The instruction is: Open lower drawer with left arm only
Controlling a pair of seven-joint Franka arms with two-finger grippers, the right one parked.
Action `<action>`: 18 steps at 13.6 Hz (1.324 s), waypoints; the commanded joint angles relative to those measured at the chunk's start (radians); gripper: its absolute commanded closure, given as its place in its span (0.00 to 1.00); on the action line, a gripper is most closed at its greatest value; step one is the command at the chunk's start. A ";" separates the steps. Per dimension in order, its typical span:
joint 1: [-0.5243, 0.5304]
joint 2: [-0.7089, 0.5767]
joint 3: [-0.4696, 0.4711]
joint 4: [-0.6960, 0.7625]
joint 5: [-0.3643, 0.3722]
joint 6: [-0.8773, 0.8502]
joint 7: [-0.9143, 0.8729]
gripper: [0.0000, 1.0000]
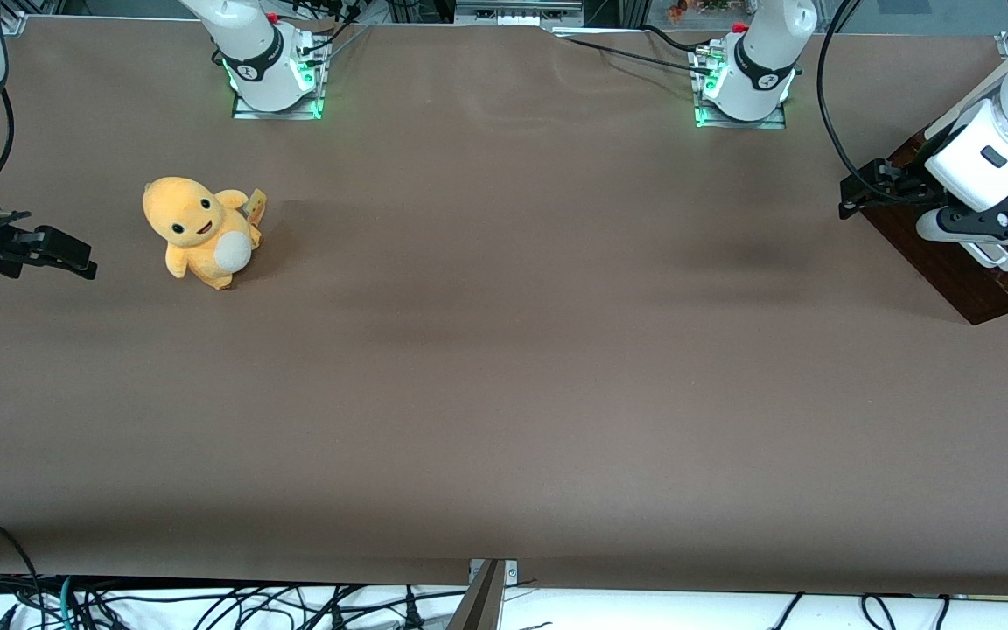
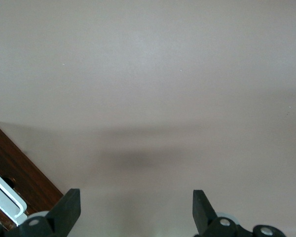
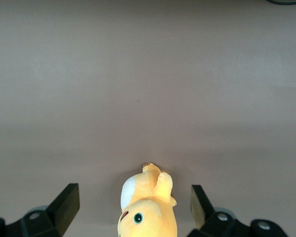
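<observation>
The lower drawer (image 1: pixel 963 267) shows its dark brown wooden front at the working arm's end of the table, with a white bar handle (image 1: pixel 994 256) partly covered by the left arm (image 1: pixel 990 153). The left gripper (image 1: pixel 858 188) hangs over the table in front of the drawer, pointing down and touching neither front nor handle. In the left wrist view the gripper (image 2: pixel 136 210) is open with only bare table between its fingers (image 2: pixel 69 207). The drawer front (image 2: pixel 17 170) and the handle (image 2: pixel 5 200) sit just beside one finger. The drawer's inside is hidden.
A yellow plush toy (image 1: pixel 202 232) stands on the brown table (image 1: pixel 504 367) toward the parked arm's end, and shows in the right wrist view (image 3: pixel 148 210). Two arm bases (image 1: pixel 276 74) (image 1: pixel 745 83) stand farthest from the camera. Cables (image 1: pixel 206 604) lie below the near edge.
</observation>
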 commanded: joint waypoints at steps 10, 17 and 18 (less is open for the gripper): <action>-0.004 -0.011 0.004 0.001 0.027 -0.013 0.013 0.00; -0.004 0.000 0.004 0.000 0.029 -0.011 0.005 0.00; -0.004 0.001 0.004 0.001 0.030 -0.013 0.005 0.00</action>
